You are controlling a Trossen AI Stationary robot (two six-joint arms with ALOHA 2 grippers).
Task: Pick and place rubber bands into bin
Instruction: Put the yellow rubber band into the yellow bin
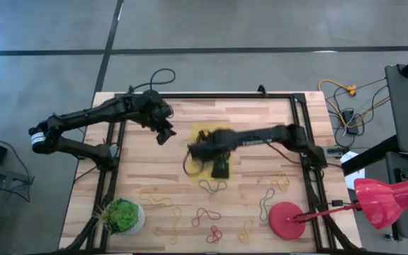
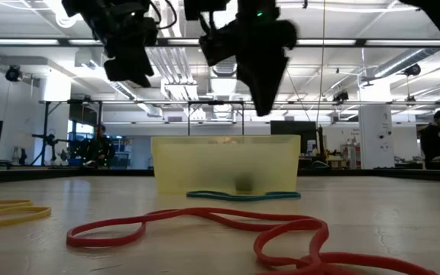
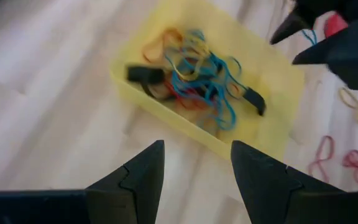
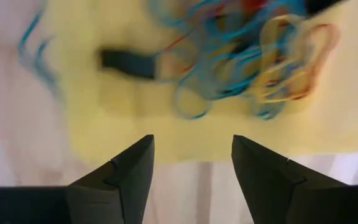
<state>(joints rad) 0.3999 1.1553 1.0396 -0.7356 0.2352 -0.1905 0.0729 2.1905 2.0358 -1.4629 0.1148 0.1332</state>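
The bin is a shallow translucent yellow tray near the table's middle, holding a tangle of blue, red and yellow rubber bands. My right gripper hangs over the bin's near side, pointing down, open, with nothing between its fingers. My left gripper hovers to the left of the bin, slanting down toward it, open and empty. More rubber bands lie loose on the table's near half: a teal one just in front of the bin, another teal one by the red disc, two red ones and several yellow ones.
Two small dark blocks lie in the bin among the bands. A green plant ball sits at the near left corner and a round red disc at the near right. Black rails frame the table.
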